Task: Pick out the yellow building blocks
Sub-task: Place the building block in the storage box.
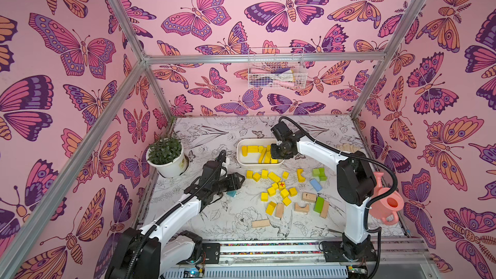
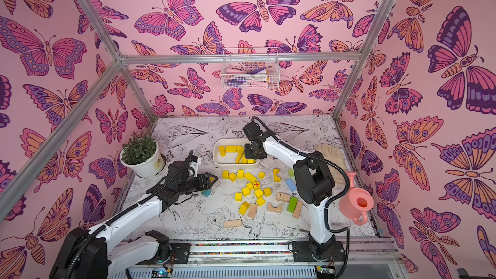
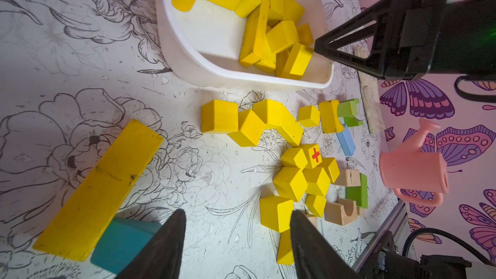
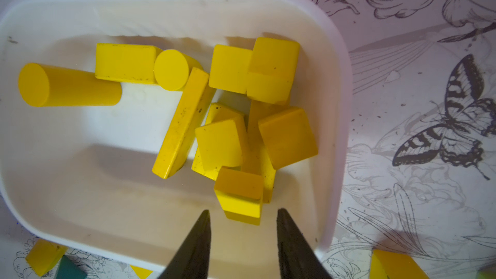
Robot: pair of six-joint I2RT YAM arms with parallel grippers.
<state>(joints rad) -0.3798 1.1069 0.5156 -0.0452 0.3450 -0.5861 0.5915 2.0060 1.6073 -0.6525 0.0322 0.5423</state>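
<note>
I judge the sort a little under half done. The white tub (image 4: 341, 103) holds about eleven yellow building blocks (image 4: 185, 122), heaped toward one end: two cylinders, a flat bar and assorted cubes and bricks, some partly buried.

My right gripper (image 4: 243, 210) hangs over that heaped end of the tub, its fingers apart and empty; a yellow brick lies in the tub just beyond the tips.

About fifteen yellow pieces are left on the table (image 1: 214, 216), on the side of the tub toward the arm bases: a row of six just beside the tub, a cluster of eight farther out that includes the cube with a red cross (image 3: 315, 155), and a long yellow plank (image 3: 99, 189) off to one side.

My left gripper (image 3: 238, 212) hovers beside the tub near that plank, fingers apart, gripping nothing.

Not to be picked, all farther from the tub: five tan blocks (image 1: 260, 223), two or three green blocks (image 1: 319, 204), one blue block (image 1: 316, 185), and one teal block (image 3: 120, 240) touching the plank.
</note>
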